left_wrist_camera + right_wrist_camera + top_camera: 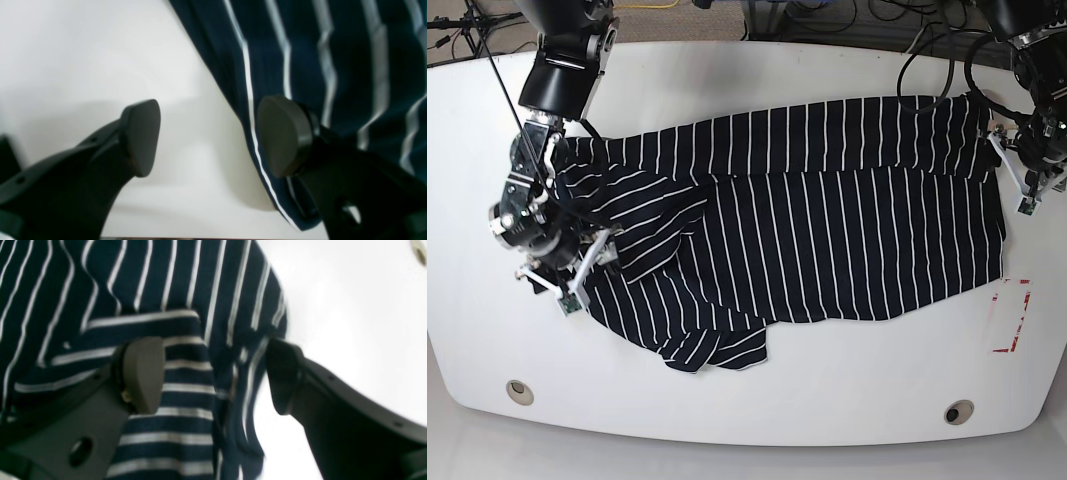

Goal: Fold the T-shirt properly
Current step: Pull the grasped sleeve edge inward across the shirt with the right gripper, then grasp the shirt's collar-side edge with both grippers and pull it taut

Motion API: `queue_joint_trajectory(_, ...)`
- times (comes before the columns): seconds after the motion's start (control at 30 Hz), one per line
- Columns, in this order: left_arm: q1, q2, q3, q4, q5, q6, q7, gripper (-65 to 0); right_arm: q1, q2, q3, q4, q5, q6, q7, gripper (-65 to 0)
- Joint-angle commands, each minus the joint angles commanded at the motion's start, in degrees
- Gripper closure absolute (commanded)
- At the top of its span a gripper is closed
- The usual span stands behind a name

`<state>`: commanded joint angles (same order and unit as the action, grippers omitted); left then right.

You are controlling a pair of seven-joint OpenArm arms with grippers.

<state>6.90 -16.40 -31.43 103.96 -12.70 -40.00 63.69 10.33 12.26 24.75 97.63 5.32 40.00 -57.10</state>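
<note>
T-shirt (pixel 827 220) soft, limp, light; likely sags, bunches. Grip hem and shoulder edges. Left hand (pixel 206 140) wide, empty; right hand (pixel 213 376) wide, straddling cloth.

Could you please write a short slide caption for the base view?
Both open grippers, left and right, sit at opposite ends of the striped T-shirt on the table.

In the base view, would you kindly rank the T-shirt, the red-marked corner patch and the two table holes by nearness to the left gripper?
From the left gripper:
1. T-shirt, right beside it.
2. Red-marked patch, below it at the table's edge.
3. Hole, near the front edge on the same side.
4. Hole, far across the table.
</note>
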Motion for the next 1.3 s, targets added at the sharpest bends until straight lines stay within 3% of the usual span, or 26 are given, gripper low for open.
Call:
queue_joint_trajectory(0.2, 0.18, 5.27, 0.00, 7.65, -0.09, 0.00, 4.04, -44.6, -7.91, -0.44, 6.77, 6.51, 0.44, 0.00, -2.46, -43.8)
queue_joint_trajectory(0.33, 2.02, 8.88, -0.35, 10.29, 0.26, 0.00, 4.13, -44.6, -13.01, -2.29, 11.25, 8.88, 0.44, 0.00, -2.46, -43.8)
queue_joint_trajectory(0.7, 5.71, 9.67, -1.49, 10.20, 0.26, 0.00, 3.78, -44.2, -17.58, -4.22, 13.10, 6.15, 0.53, 0.00, -1.93, -43.8)
queue_joint_trajectory(0.83, 6.15, 9.67, -2.90, 10.20, 0.09, 0.00, 3.78, -44.4, -17.14, -4.22, 13.10, 1.67, 0.53, 0.00, 0.79, -43.8)
queue_joint_trajectory(1.0, 6.86, 9.58, -3.78, 10.20, 0.09, 0.00, 3.96, -44.4, -16.09, -4.04, 13.01, -3.43, 0.09, 0.00, 4.57, -43.8)
queue_joint_trajectory(1.17, 8.26, 9.58, -5.80, 10.20, 0.00, 0.00, 3.96, -44.6, -15.91, -2.02, 12.84, -6.77, 0.44, 0.00, 4.75, -43.3)
queue_joint_trajectory(1.3, 9.32, 9.76, -6.15, 10.02, 0.26, 0.00, 3.87, -44.6, -14.95, -1.32, 12.75, -8.79, 0.44, 0.00, 4.84, -33.9)
